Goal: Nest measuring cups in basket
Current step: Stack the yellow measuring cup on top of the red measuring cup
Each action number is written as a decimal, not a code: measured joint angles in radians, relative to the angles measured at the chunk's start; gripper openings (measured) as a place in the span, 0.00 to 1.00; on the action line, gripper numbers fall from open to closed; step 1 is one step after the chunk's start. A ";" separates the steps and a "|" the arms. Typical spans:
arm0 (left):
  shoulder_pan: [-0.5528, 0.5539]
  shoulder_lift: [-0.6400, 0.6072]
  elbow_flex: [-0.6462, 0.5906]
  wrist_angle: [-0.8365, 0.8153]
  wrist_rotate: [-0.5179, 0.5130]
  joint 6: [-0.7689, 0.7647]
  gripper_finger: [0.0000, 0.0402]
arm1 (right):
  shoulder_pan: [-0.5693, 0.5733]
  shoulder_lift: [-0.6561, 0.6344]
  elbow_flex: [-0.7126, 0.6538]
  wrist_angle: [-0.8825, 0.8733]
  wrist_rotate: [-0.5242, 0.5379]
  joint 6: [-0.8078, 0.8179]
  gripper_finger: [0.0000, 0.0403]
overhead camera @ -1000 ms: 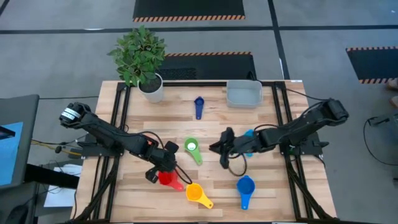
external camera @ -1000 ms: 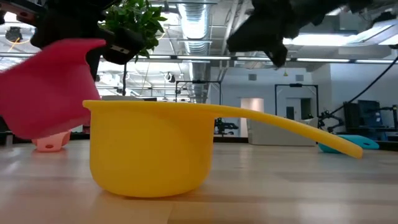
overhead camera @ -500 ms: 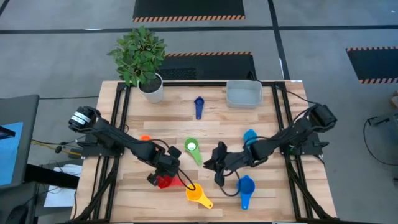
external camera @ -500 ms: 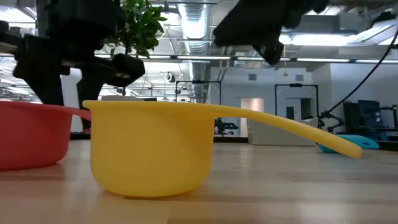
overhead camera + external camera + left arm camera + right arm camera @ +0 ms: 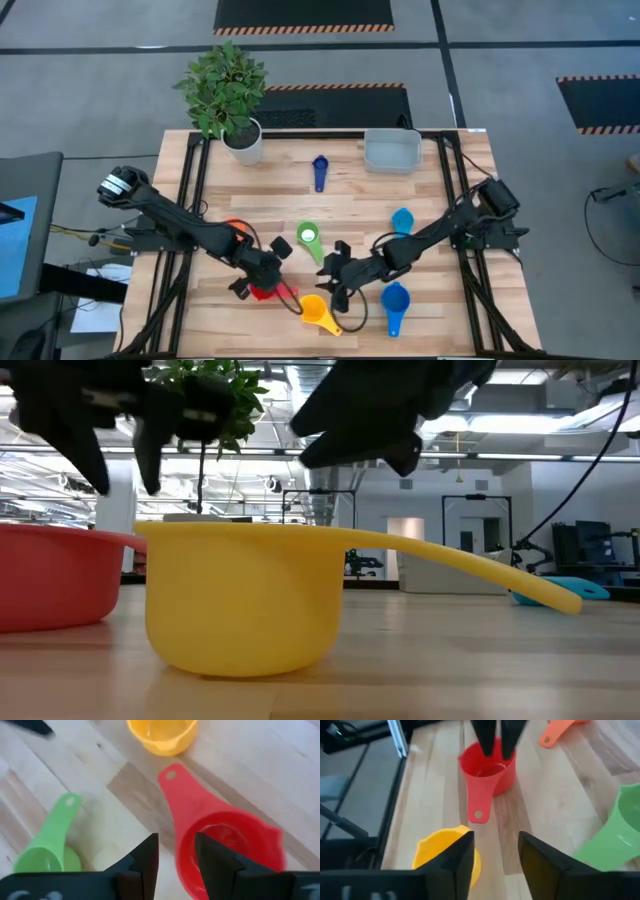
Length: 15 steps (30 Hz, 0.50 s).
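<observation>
A red measuring cup (image 5: 268,293) stands upright on the table near the front, its handle (image 5: 172,785) toward the yellow cup (image 5: 318,313). My left gripper (image 5: 175,865) hangs open just above the red cup's rim, clear of it in the low view. My right gripper (image 5: 495,855) is open above the table between the green cup (image 5: 308,240) and the yellow cup, touching nothing. An orange cup (image 5: 233,225), a light blue cup (image 5: 402,220), a blue cup (image 5: 395,300) and a dark blue cup (image 5: 320,170) lie scattered. The basket (image 5: 368,152) sits at the far right.
A plant in a white pot (image 5: 243,140) stands at the far left corner. The two grippers are close together above the front middle of the table. Bare wood lies between the dark blue cup and the basket.
My left gripper has set the red cup, which hung tilted above the table, down upright and has let go of it, its fingers now apart. My right gripper has travelled toward the table's left and near edge, sinking a little, to a spot above the yellow cup.
</observation>
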 joint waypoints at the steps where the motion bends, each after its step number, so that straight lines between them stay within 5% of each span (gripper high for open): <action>1: -0.011 -0.011 0.000 0.002 -0.017 -0.007 0.29 | 0.002 0.018 0.026 -0.019 0.000 0.000 0.49; 4: -0.044 -0.040 0.000 0.006 -0.135 -0.066 0.29 | 0.012 0.071 0.093 -0.076 0.000 0.000 0.53; 9: -0.104 -0.097 0.001 -0.073 -0.484 -0.324 0.29 | 0.019 0.161 0.213 -0.201 -0.030 0.006 0.55; 15: -0.174 -0.177 0.000 -0.231 -0.580 -0.585 0.29 | 0.007 0.254 0.306 -0.307 -0.097 0.008 0.50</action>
